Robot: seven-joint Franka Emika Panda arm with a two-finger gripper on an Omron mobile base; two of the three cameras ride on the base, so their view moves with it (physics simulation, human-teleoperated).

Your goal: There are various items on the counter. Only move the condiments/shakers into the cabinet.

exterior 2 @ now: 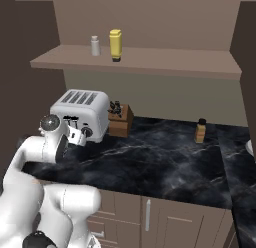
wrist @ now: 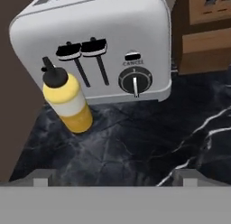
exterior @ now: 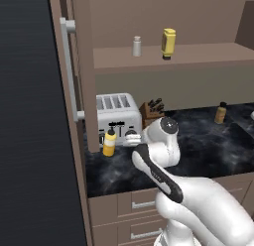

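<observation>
the white arm rises from the base and bends toward the left end of the bench [exterior: 208,155], a black marble-patterned top with white veins over brown drawers with silver handles. its gripper [exterior: 133,139] hangs low over the bench just in front of the toaster, and its jaws stand spread wide with nothing between them; in the hand view the two finger tips [wrist: 40,177] sit far apart at the bottom edge, over bare marble.

just beyond the jaws stands a yellow squeeze bottle [wrist: 67,101] with a white collar and a dark pointed tip, upright on the bench, close against the front left of the toaster. the silver four-slot toaster [exterior 2: 82,112] shows its black levers and round knob toward the hand. to the toaster's right, just beside it, is the brown knife block [exterior 2: 121,118] with dark handles sticking up.

well apart, far along the bench to the right and near the back wall, stands a small amber bottle [exterior 2: 200,130] with a dark cap.

above all this is the open cabinet [exterior: 168,56], its door swung out at the left with a long silver bar handle [exterior: 71,71]. on its flat shelf stand a pale grey shaker [exterior: 137,46] and, near it to the right, a squat yellow bottle [exterior: 168,42], the shaker upright, the bottle upside down on its dark cap.
</observation>
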